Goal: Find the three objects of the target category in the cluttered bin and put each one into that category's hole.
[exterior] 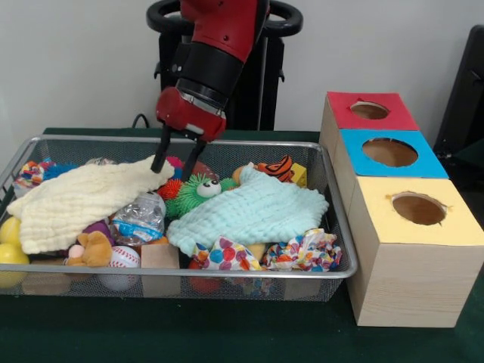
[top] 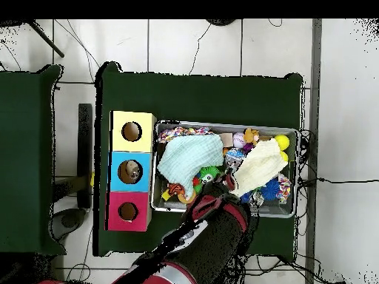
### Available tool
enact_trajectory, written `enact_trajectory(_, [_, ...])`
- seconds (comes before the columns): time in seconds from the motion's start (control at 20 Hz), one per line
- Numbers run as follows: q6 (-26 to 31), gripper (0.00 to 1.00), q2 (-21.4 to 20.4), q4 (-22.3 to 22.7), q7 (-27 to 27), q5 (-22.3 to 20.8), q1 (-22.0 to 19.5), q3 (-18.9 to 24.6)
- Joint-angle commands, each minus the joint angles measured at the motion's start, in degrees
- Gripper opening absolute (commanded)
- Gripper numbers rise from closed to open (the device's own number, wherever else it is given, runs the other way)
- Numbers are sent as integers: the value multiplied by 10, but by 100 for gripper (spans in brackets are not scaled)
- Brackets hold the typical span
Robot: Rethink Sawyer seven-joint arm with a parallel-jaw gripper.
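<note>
The silver wire mesh bin point(exterior: 344, 257) holds a clutter of toys under two cloths: a pale yellow cloth point(exterior: 79, 200) on the left and a mint green cloth point(exterior: 253, 212) in the middle. My gripper point(exterior: 175, 165) hangs from the red arm over the bin's far side, fingers open, one fingertip point(exterior: 157, 166) touching the yellow cloth's far corner. A green fuzzy toy with eyes point(exterior: 198, 190) and an orange spiky ball point(exterior: 169, 189) lie just in front of it. In the overhead view the arm covers the gripper; the bin point(top: 290, 208) and both cloths show.
Three wooden boxes with round holes stand beside the bin: red point(exterior: 369, 110), blue point(exterior: 389, 152), yellow point(exterior: 417, 209). Other toys include a baseball point(exterior: 125, 258), yellow balls point(exterior: 9, 242), a tiger toy point(exterior: 278, 166), a crumpled bottle point(exterior: 140, 218), a wooden block point(exterior: 159, 257) and colourful fabric pieces point(exterior: 302, 249).
</note>
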Motion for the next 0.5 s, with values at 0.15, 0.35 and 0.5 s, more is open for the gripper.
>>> enact_trajectory(0.15, [-20, 100, 8, 39, 83, 38, -21, 11])
enact_trajectory(0.35, [-13, 100, 35, 7, 75, 29, -45, 50])
enact_trajectory(0.5, [-19, 100, 60, -8, 74, 46, -41, 45])
